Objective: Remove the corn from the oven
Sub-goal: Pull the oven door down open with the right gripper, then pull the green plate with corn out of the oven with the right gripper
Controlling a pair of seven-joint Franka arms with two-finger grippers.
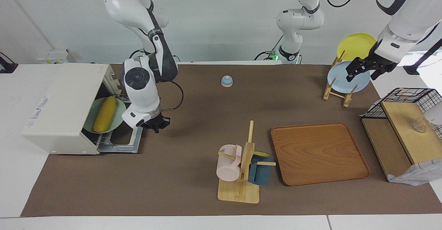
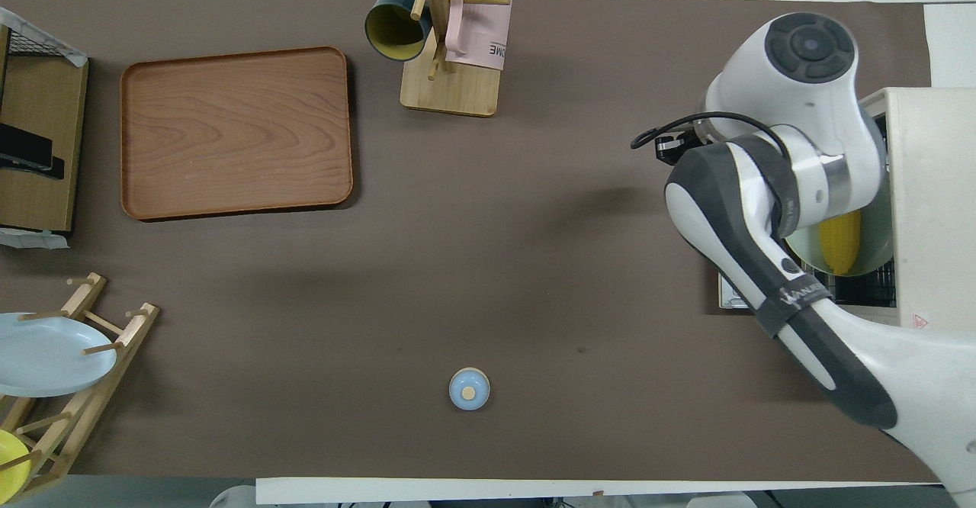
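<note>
The cream-white oven [image 1: 62,102] stands at the right arm's end of the table with its drop-down door [image 1: 133,143] lowered flat. Inside, the yellow corn [image 1: 104,114] lies on a pale green plate [image 1: 119,116] on the wire rack. My right gripper [image 1: 157,123] hangs low over the outer edge of the open door, beside the plate and apart from the corn. In the overhead view my right arm covers most of the oven's open door, and only part of the corn [image 2: 839,242] shows. My left gripper [image 1: 365,70] is open and empty, raised over the wire basket.
A wooden plate rack [image 1: 336,92] holds a blue plate [image 1: 340,81] and a yellow plate [image 1: 355,45]. A wooden tray [image 1: 317,152], a mug tree [image 1: 241,174] with two mugs, a small blue bell [image 1: 227,81] and a black wire basket [image 1: 411,97] also stand on the table.
</note>
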